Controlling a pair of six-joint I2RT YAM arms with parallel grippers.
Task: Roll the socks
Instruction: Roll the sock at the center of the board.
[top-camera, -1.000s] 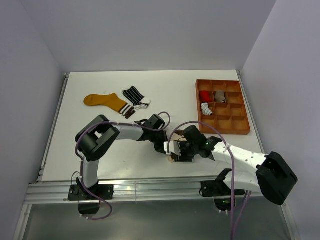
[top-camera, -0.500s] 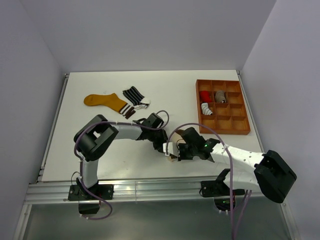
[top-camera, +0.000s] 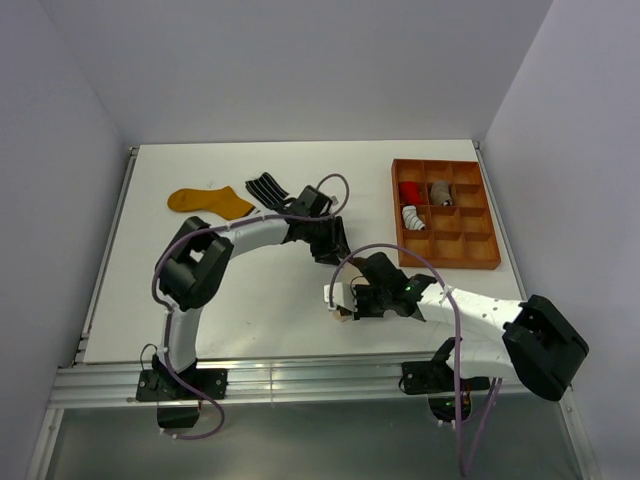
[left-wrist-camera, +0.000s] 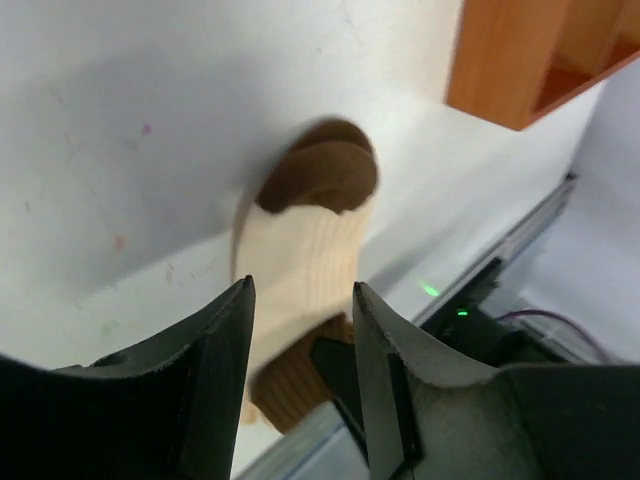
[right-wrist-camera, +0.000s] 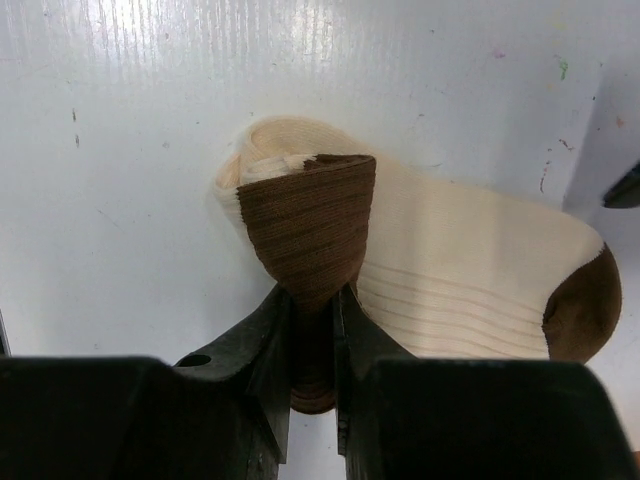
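A cream sock with brown toe and heel (right-wrist-camera: 450, 270) lies partly rolled near the table's front middle (top-camera: 340, 300). My right gripper (right-wrist-camera: 312, 295) is shut on its brown folded end (right-wrist-camera: 310, 230); in the top view this gripper (top-camera: 352, 300) sits right at the sock. My left gripper (left-wrist-camera: 302, 290) is open and holds nothing, and the cream sock (left-wrist-camera: 300, 260) lies beyond its tips. From above, the left gripper (top-camera: 335, 252) hangs a little behind the sock. A mustard-yellow sock (top-camera: 205, 201) and a black sock with white stripes (top-camera: 265, 187) lie flat at the back left.
An orange-brown compartment tray (top-camera: 396, 215) stands at the back right, with a red roll (top-camera: 410, 191), a grey roll (top-camera: 440, 191) and a white striped roll (top-camera: 413, 217) in it. Its corner (left-wrist-camera: 500, 60) shows in the left wrist view. The left arm's cable loops over the left gripper.
My left gripper opened and drew back toward the far side. My right gripper closed on the sock's brown end.
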